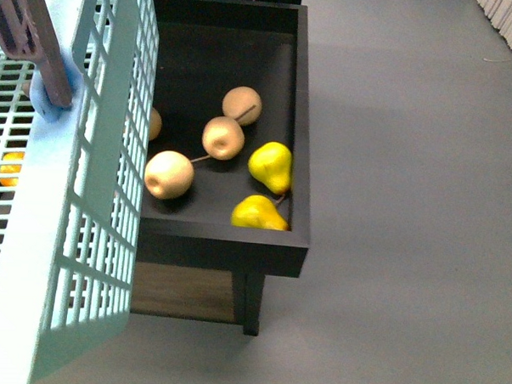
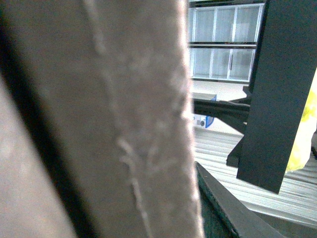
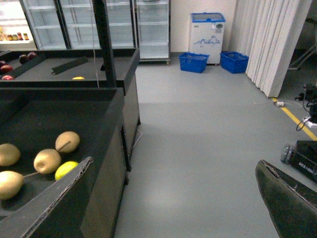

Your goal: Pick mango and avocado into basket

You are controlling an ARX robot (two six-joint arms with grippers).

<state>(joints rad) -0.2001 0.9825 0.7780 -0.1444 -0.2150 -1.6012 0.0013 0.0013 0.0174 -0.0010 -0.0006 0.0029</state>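
The right gripper hangs empty, fingers spread wide. It faces bare floor, and the basket is nowhere in its view. I cannot tell the state of the left gripper, because a blurred grey-brown surface fills most of its camera's view.

Through the basket's lattice I can see an orange patch, likely the mango. I cannot say whether it lies in the basket or under it. Too little shows to read its long axis or which way it points. No avocado is in sight.

Just right of the basket, the bin holds only tan fruits and yellow pears.

The job now looks like searching. I'd swing an arm toward the basket, get a clear look, then close across the fruit's short side.
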